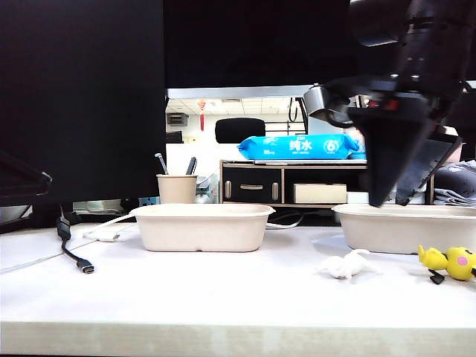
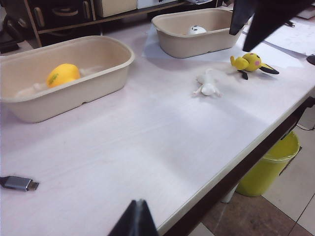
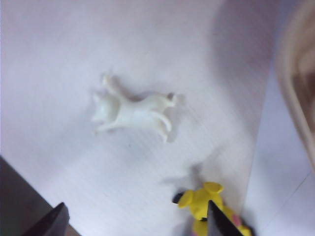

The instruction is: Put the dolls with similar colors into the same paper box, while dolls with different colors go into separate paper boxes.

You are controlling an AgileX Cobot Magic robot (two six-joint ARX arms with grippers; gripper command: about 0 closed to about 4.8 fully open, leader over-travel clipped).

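On the far left of the pale wood-grain table a black cable with a metal plug lay loose, at about nine o'clock from the left paper box. That box was a shallow beige pulp tray with rounded corners and a rolled rim; the smooth yellow rounded object rested inside it. Behind it, at eleven o'clock, stood a tan cup holding pens, in front of a dark cabinet. The left gripper showed only as a dark tip at the table's near edge, its jaws closed.

The small white limbed figure lay on its side on bare table, at about seven o'clock from the right paper box, which held the white egg-shaped blob. The right gripper hung above that box's front rim, jaws apart and empty, partly blocking the shelf and a blue wipes packet. The yellow figure with pink cheek lay at three o'clock from the white figure.
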